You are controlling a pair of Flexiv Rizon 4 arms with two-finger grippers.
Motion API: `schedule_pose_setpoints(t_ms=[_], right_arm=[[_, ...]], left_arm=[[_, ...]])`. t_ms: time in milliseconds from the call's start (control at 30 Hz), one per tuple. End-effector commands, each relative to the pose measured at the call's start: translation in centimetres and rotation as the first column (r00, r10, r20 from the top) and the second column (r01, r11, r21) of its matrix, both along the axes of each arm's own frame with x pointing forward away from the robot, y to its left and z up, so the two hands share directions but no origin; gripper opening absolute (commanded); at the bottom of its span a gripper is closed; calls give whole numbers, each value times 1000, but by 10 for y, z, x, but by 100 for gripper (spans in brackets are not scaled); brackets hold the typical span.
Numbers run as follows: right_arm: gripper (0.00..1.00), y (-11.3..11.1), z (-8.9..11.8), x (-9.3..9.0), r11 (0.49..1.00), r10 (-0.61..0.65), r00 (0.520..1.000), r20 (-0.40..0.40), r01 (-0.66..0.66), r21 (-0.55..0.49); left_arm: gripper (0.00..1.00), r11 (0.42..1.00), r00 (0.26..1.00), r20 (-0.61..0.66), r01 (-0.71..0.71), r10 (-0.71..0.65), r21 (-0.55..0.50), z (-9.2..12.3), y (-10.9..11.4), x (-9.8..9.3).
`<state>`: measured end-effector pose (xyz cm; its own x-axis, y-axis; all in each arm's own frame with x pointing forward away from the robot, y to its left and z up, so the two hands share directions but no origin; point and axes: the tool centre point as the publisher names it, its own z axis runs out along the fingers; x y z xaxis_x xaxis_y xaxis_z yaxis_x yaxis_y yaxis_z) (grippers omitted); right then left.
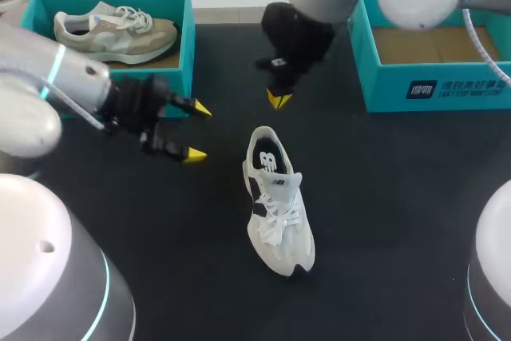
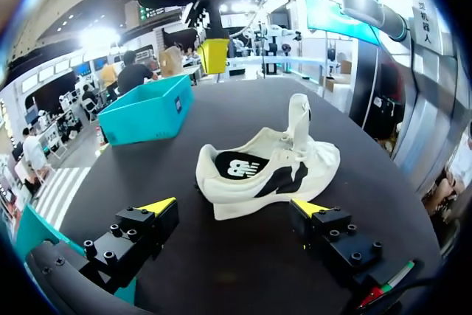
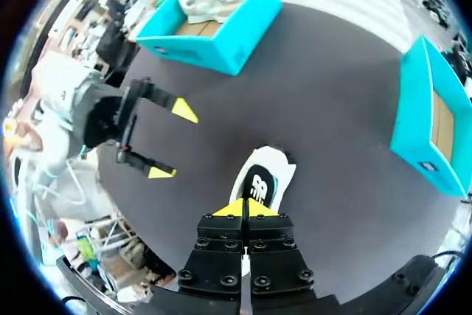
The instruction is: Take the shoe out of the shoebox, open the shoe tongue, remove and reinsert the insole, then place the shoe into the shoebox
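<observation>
Seen from above, the head view counts two open teal cardboard shoeboxes, two shoes and two grippers over the black table. The left shoebox holds a beige and grey suede sneaker. The right shoebox shows only its brown floor and is partly covered by my right arm. A white lace-up sneaker with black side patches stands on its sole on the table between them, well apart from both. The left gripper hovers near its heel, fingers spread and holding nothing. The right gripper hangs beyond the heel, its tips pressed together on nothing. In the left wrist view the white sneaker lies ahead of the left gripper, its tongue upright. The right gripper hangs beyond it, and one shoebox hides its inside. In the right wrist view the right gripper covers part of the white sneaker. The left gripper is off to one side. The left shoebox shows whole; the right shoebox is cut off.
</observation>
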<state>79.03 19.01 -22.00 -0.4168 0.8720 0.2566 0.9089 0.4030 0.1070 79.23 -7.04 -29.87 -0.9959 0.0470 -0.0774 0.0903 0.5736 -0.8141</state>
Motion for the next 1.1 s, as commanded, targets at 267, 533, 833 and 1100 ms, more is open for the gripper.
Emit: schedule_pose_setpoints(t_ms=[267, 533, 833, 1100], right_arm=[[0, 8, -21, -14, 952, -229, 971, 63, 237, -192], [0, 8, -21, -14, 952, -229, 971, 63, 237, -192], [0, 7, -29, -16, 924, -285, 956, 68, 293, -248], [0, 4, -39, -23, 864, -408, 907, 107, 421, -276]], left_arm=[[100, 998, 998, -33, 53, -55, -39, 34, 29, 7], [100, 998, 998, -33, 53, -55, -39, 34, 29, 7], [100, 998, 998, -33, 53, -55, -39, 34, 29, 7], [100, 998, 998, -33, 53, -55, -39, 34, 29, 7]])
